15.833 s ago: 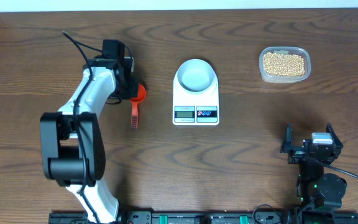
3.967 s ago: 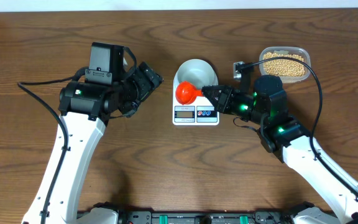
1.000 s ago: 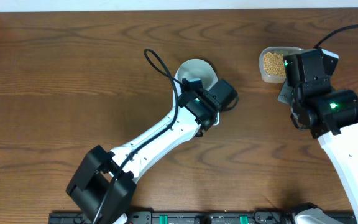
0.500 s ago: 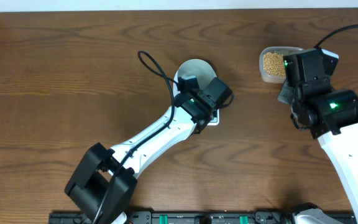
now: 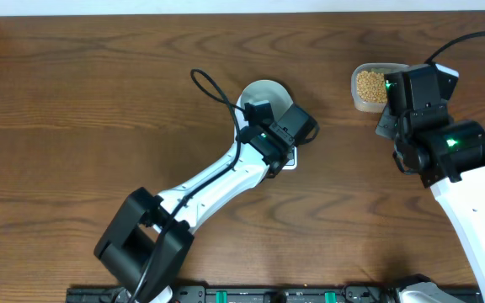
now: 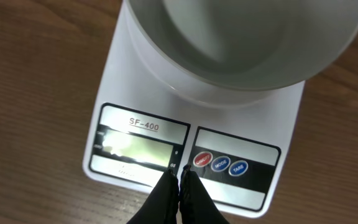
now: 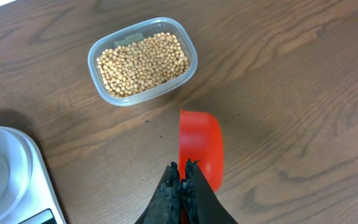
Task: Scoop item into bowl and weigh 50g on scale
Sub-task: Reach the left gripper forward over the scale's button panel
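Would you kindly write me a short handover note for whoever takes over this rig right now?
Left gripper: shut, empty, tips over the scale front, between display and buttons.
Right gripper: shut on the red scoop handle, near the tub of beans.
Bowl: on the scale, empty.
Done: scoop in hand.
Left: scoop beans into the bowl to 50g.

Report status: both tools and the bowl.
Left tool shut over the scale, at its display. Right tool shut on red scoop, beside the tub of beans. Bowl on scale, empty. Nothing blocking the tub.
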You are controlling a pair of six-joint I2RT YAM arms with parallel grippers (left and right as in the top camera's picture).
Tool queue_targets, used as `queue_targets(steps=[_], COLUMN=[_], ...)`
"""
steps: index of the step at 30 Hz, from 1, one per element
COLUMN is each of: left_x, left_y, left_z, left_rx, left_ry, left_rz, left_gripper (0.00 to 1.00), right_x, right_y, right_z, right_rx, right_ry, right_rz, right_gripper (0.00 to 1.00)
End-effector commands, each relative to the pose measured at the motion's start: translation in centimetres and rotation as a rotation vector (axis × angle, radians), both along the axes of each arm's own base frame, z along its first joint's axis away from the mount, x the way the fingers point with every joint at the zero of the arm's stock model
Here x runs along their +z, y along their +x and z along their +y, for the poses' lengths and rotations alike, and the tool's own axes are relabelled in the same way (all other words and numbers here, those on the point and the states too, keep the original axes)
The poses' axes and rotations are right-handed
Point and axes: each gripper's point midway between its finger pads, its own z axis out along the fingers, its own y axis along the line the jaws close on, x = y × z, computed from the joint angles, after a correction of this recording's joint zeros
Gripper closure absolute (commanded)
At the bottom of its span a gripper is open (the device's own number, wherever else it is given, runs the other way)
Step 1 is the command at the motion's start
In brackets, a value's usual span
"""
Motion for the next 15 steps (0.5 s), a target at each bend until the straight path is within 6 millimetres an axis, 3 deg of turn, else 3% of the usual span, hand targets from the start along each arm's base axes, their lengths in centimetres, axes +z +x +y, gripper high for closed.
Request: queue_targets(steps=[1, 15], left_x=[-1.9, -3.2], left_y=[0.2, 0.3], left_z=[0.1, -0.1], left_rx=[-0.005, -0.004], left_ry=[0.035, 0.046], left_rz=[0.023, 0.036], left_gripper=[0.93, 0.93], right_x=[0.5, 0.5], right_y=[0.2, 0.5], right_z=[-0.1, 0.2], right_rx=[0.0, 0.01], right_ry=[-0.004, 0.014], right_rz=[-0.012, -0.021], right_gripper=[0.99, 0.99])
